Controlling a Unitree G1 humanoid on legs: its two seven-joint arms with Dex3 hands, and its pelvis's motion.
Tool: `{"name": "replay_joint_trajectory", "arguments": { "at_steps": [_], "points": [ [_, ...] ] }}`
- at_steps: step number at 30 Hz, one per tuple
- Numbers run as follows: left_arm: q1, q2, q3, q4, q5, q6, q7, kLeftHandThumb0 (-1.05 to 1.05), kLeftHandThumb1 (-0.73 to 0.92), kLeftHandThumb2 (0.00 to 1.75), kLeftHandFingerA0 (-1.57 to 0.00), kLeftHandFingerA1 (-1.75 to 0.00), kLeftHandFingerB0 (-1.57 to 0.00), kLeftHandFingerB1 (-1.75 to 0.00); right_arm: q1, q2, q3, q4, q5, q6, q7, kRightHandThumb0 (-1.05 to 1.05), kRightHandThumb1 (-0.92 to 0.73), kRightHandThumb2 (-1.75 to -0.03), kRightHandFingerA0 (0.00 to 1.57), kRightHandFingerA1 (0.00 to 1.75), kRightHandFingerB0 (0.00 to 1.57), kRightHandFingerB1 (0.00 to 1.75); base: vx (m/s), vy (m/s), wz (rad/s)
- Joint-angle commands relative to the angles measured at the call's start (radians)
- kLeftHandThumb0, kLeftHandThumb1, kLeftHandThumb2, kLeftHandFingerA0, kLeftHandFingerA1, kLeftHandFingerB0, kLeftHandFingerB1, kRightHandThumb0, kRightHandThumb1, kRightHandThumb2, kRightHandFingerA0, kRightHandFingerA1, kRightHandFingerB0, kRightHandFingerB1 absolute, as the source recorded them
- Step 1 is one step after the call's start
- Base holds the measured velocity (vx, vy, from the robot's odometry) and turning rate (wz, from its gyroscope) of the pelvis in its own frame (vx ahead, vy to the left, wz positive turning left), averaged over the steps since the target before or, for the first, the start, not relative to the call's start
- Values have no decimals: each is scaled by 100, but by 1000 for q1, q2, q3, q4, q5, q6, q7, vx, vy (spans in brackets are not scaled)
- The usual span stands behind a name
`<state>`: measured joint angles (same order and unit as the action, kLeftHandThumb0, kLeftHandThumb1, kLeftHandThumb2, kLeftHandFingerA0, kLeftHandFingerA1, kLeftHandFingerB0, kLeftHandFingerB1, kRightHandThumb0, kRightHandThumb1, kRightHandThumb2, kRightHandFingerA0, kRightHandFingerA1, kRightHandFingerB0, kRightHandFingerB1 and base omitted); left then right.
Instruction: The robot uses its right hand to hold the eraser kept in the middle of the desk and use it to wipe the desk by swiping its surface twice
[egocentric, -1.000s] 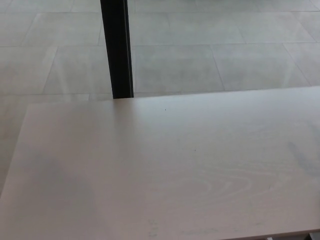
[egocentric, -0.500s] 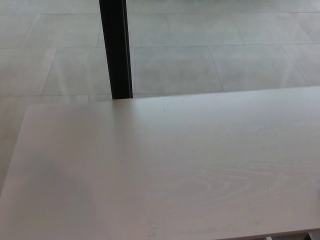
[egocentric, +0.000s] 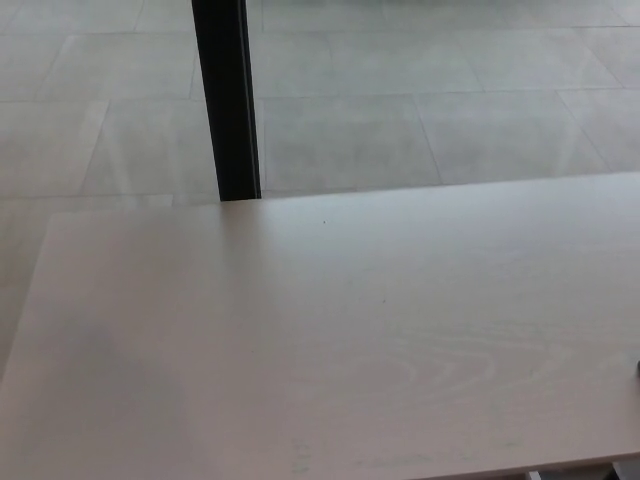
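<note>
A pale wooden desk (egocentric: 330, 340) fills the lower part of the head view. No eraser shows anywhere on it. Neither of my hands is in the picture. A small dark sliver (egocentric: 637, 366) touches the right edge of the frame above the desk; I cannot tell what it is.
A black upright post (egocentric: 226, 100) stands just behind the desk's far edge, left of centre. Beyond it lies a grey tiled floor (egocentric: 430, 90). The desk's left edge runs down the picture's left side, and its near edge shows at the bottom right.
The whole picture has shifted slightly, so the camera has moved. A dark sliver has appeared at the right edge.
</note>
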<state>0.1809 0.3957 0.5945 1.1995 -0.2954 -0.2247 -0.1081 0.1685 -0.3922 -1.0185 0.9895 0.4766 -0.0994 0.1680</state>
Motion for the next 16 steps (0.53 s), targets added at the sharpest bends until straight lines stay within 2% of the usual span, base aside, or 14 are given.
{"name": "replay_joint_trajectory", "arguments": {
  "at_steps": [1,2,5,6,8,12,14,15,16],
  "points": [
    [-104,63,-28,92,30,44,65,-58,75,62,-76,-74,-70,-58,34,25,74,44,-22,-106,10,-57,-59,-57,77,65,58,61,0,0,0],
    [-104,67,-27,100,26,48,62,-57,76,62,-75,-70,-68,-56,38,25,89,57,-27,-116,8,-57,-59,-58,78,63,57,60,0,0,0],
    [-100,67,-18,108,10,41,53,-60,74,62,-74,-73,-65,-56,49,26,110,72,-6,-121,26,-56,-59,-57,75,64,61,61,0,0,0],
    [-102,72,-15,110,6,49,52,-59,75,62,-76,-70,-69,-56,57,36,121,66,-6,-133,22,-54,-57,-56,78,66,63,62,0,0,0],
    [-107,80,-18,113,8,56,46,-58,74,62,-78,-70,-66,-54,67,47,133,62,-4,-141,18,-54,-57,-56,82,67,63,63,0,0,0],
    [-116,99,-46,114,36,50,51,-59,75,62,-76,-66,-68,-54,82,55,144,106,11,-161,33,-53,-60,-58,80,65,61,60,0,0,0],
    [-115,99,-55,116,36,51,35,-57,76,62,-76,-66,-67,-54,110,62,133,97,30,-162,41,-53,-58,-57,84,66,62,61,0,0,0],
    [-94,98,-41,118,21,43,20,-57,76,63,-76,-70,-62,-54,123,70,143,81,21,-154,28,-49,-60,-57,81,63,64,61,0,0,0],
    [-85,99,-30,119,9,45,18,-55,75,62,-78,-74,-65,-57,137,80,144,71,24,-163,41,-49,-59,-56,79,64,66,62,0,0,0]
  ]
}}
